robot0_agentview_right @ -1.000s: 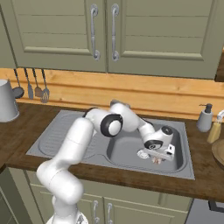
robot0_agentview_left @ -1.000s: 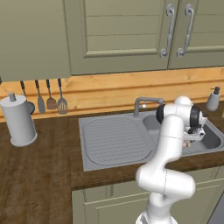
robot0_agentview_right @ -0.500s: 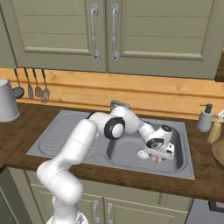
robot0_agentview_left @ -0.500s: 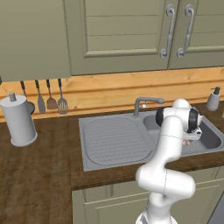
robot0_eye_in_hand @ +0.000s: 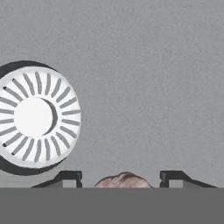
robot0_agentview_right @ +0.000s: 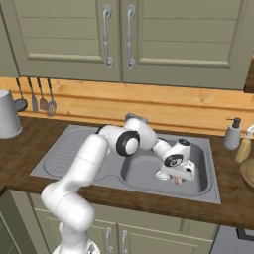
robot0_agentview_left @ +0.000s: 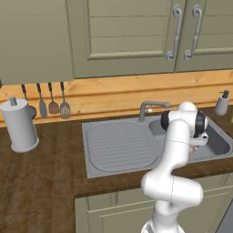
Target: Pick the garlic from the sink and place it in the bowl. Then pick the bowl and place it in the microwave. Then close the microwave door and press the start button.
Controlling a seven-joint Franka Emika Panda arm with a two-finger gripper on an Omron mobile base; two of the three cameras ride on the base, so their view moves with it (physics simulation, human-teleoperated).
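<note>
Garlic (robot0_eye_in_hand: pixel 124 180) is sitting between your fingertips (robot0_eye_in_hand: pixel 65 178) on the sink (robot0_agentview_right: pixel 149 171) floor, just beside the drain (robot0_eye_in_hand: pixel 34 117). You are working a gripper (robot0_agentview_right: pixel 175 178) that has sunk lower into the basin over the last second; its jaws are standing wide, either side of the bulb, not yet pinching, so closing looks like your next move

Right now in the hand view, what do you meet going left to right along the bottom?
Drain → left fingertip → garlic → right fingertip, all over the sink floor.
</note>
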